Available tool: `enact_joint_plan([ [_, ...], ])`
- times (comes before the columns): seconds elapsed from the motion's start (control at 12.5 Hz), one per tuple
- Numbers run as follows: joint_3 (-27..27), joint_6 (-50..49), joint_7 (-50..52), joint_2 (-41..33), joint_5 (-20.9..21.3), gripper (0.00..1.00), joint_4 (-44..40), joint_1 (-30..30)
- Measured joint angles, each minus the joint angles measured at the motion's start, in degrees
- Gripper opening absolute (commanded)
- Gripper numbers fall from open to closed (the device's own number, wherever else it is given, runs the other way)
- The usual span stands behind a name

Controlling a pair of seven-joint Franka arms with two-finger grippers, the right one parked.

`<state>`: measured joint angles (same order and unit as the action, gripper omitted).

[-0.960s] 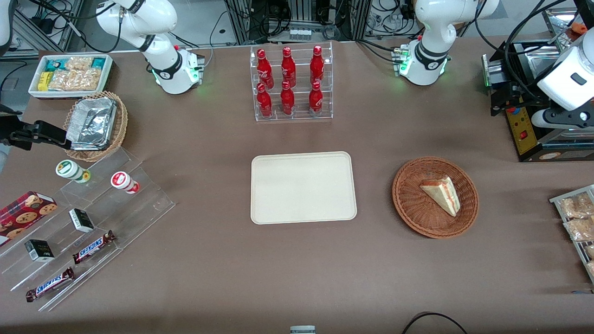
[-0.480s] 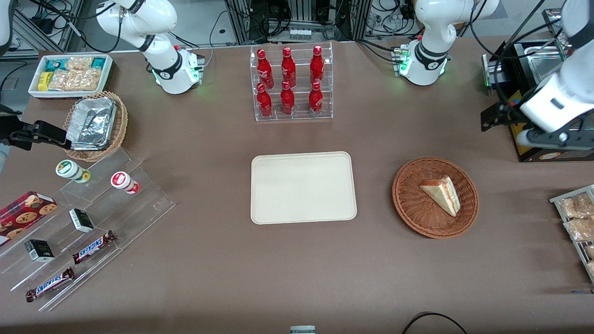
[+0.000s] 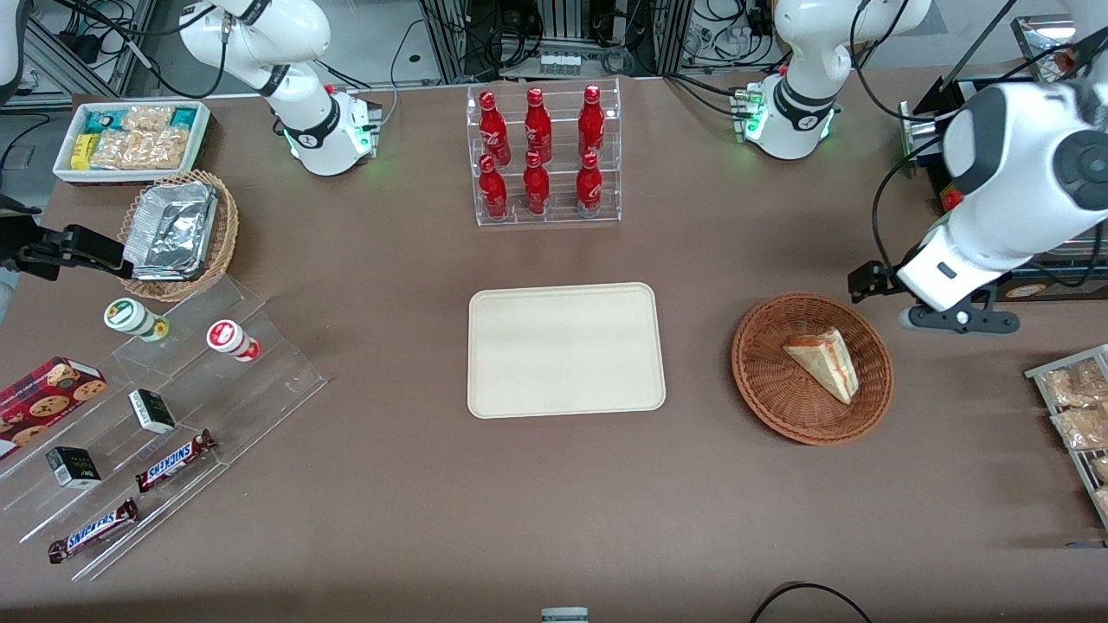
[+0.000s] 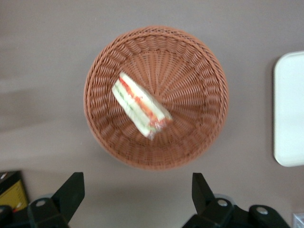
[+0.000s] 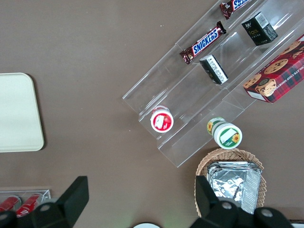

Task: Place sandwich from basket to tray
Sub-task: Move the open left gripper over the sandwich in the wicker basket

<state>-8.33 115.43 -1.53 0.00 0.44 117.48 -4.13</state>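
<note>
The brown desk [image 3: 415,519] carried a flat rectangular cream plastic tray [image 3: 566,350] near its middle. Toward the working arm's end sat the round reddish-brown woven wicker basket [image 3: 770,389], well apart from the tray. The black two-finger end effector [image 4: 137,192] hung released above the desk just beside the basket's rim. The small triangular clear-wrapped sandwich [image 3: 823,362] lay in the basket, untouched.

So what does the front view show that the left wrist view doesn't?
Only the front view shows the rack of red bottles and much of the arm. Both views show the tool, open and hovering above the basket's rim. Both show the sandwich lying in the basket and part of the tray, with nothing on what shows.
</note>
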Motion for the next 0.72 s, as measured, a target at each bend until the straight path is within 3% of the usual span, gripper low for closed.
enact_joint_plan([
  [0.32, 0.18, 11.00, 6.08, 0.74, -0.04, 1.00, 7.74, -1.11],
  [0.72, -0.10, 15.79, 36.46, 3.02, -0.07, 1.00, 7.98, -1.12],
])
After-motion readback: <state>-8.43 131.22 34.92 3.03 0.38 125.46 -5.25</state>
